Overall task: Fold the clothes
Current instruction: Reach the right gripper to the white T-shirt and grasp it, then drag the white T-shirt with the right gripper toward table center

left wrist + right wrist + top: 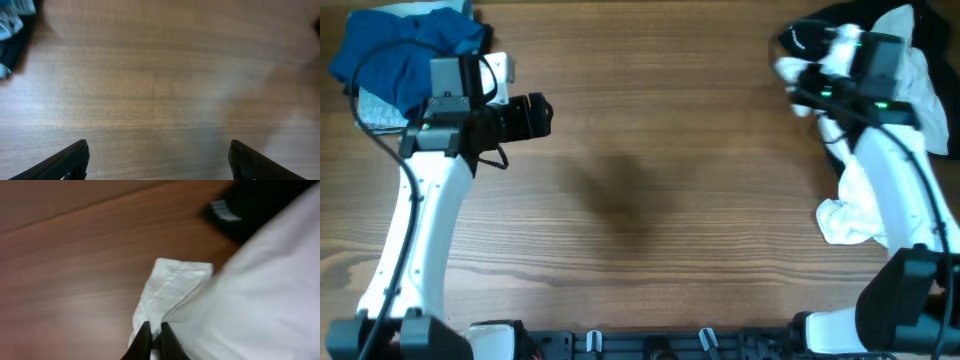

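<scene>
Wood-grain table (650, 150): blue clothes (390, 45) far-left, white garment (927, 100) far-right.

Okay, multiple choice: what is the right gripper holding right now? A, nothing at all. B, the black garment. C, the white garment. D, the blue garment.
C: in the right wrist view the right gripper has its fingers pinched together on a hemmed edge of the white garment.
</scene>
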Action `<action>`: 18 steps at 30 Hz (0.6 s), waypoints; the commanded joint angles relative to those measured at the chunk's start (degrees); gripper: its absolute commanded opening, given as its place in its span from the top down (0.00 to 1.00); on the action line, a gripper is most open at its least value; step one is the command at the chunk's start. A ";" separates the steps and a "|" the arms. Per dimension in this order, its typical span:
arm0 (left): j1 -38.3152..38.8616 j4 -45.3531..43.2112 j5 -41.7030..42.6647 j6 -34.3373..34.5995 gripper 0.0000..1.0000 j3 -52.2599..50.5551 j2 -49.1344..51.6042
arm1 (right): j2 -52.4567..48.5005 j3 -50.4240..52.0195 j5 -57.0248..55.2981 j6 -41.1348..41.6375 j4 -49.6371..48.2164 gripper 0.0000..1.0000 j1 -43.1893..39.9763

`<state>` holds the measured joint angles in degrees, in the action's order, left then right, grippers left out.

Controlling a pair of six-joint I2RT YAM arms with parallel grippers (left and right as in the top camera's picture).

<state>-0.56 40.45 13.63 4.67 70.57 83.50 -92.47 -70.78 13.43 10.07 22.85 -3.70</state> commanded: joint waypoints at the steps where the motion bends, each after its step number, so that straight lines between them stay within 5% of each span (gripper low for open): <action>1: -2.82 -0.81 0.68 0.44 0.10 1.14 -4.70 | 0.55 -1.03 5.09 1.88 -1.22 0.96 10.14; 16: -19.39 2.45 0.48 3.28 0.05 1.14 -7.67 | -0.74 -1.01 5.05 6.49 -5.88 0.96 52.98; 17: -19.61 2.45 0.50 3.28 0.05 1.14 -7.67 | -0.74 -1.01 5.09 6.47 -5.64 0.94 53.66; 18: -19.61 2.45 0.50 3.28 0.05 1.14 -7.67 | -0.66 -1.03 5.11 6.43 -5.40 0.81 54.05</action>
<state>-19.35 42.89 13.61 7.03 70.59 76.79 -92.58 -70.78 17.54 15.86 17.26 49.08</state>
